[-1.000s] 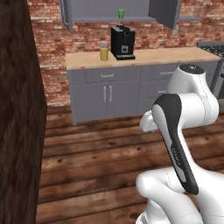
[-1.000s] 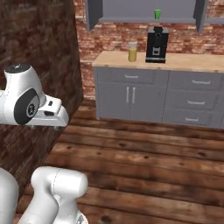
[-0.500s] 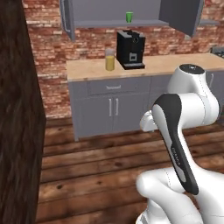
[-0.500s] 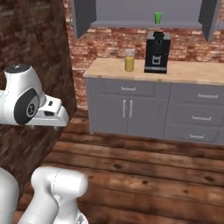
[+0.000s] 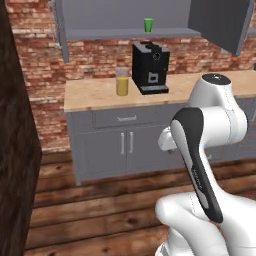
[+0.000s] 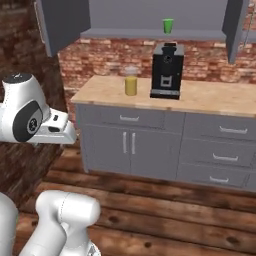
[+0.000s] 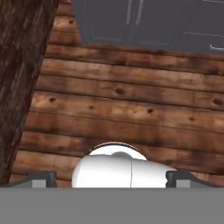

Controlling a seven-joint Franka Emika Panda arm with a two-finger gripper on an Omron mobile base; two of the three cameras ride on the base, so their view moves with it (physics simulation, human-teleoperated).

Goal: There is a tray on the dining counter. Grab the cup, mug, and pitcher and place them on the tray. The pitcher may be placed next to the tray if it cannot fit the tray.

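**Arm folded over the floor, vessels far ahead**

Brick walling backed a small wood-topped counter (image 5: 165,92) on grey cabinets (image 6: 150,145), with dark plank flooring (image 7: 131,113) stretching toward the robot. On that counter the pitcher (image 5: 122,82) of orange-yellow liquid stood upright, just beside a black coffee machine (image 5: 149,68). Above them, the green cup (image 5: 148,25) stood on an open shelf (image 6: 150,34) between grey cupboard doors.

The gripper (image 7: 111,178) pointed down at the floorboards, its two dark fingertips (image 7: 43,178) spread wide apart with nothing between them, released and empty. Beyond the jaws lay bare planks, then the foot of the grey cabinets. Pitcher and cup both stood well apart from the jaws, far ahead of them and much higher. A dark brick wall (image 5: 15,165) rose close alongside the arm, to the left of the jaws in the hand view.
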